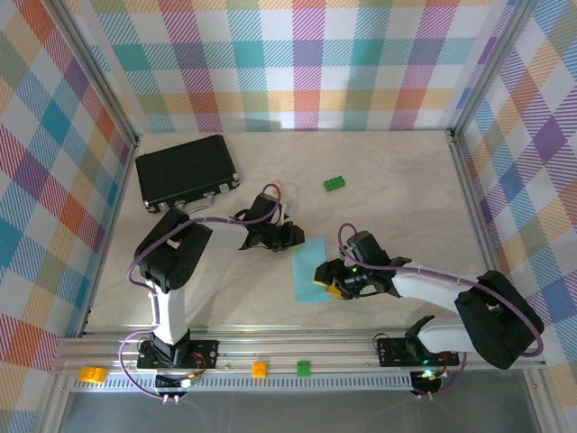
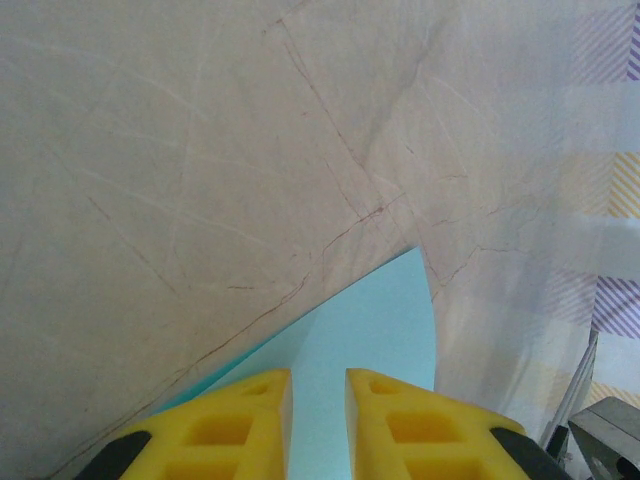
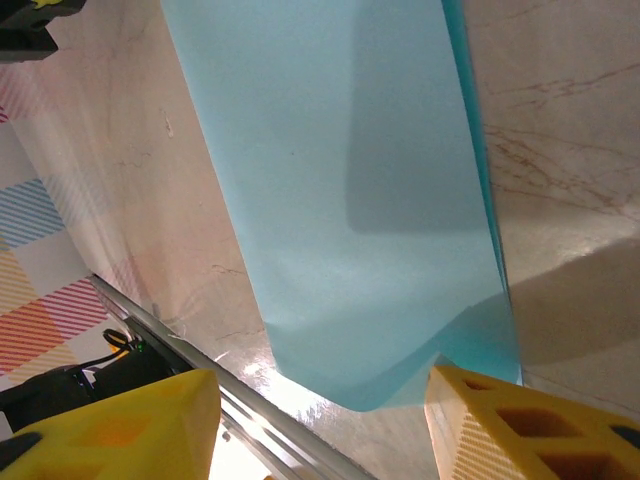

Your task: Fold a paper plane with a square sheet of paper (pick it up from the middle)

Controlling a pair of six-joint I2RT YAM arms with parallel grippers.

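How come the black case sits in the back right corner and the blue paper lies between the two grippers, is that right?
Not quite: the top view shows the black case in the back left corner, not the right. The blue paper does lie between the left gripper and the right gripper.

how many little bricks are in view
4. A green brick lies on the table right of the case; a yellow brick, an orange brick and a second green brick sit along the front rail. More may be hidden.
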